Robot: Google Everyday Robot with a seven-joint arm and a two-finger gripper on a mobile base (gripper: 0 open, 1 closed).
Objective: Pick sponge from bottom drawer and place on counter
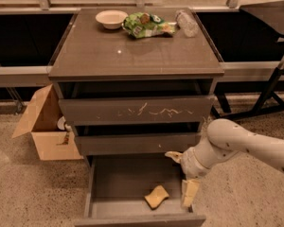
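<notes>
Clearly sponge [156,196] lay flat on bottom drawer [118,183] floor, front-right; gripper [179,178] just beside it, fingers apart, empty. We judged it light, squashy: pinch across narrow sides w/ gentle squeeze

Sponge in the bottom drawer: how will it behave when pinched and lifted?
The sponge looks like a small, soft block, so it will probably compress under the pinch and feel light. It lies flat and skewed on the bottom drawer floor, so a nudge may slide it rather than roll it. The gripper, open, hangs close beside it over the drawer.
</notes>
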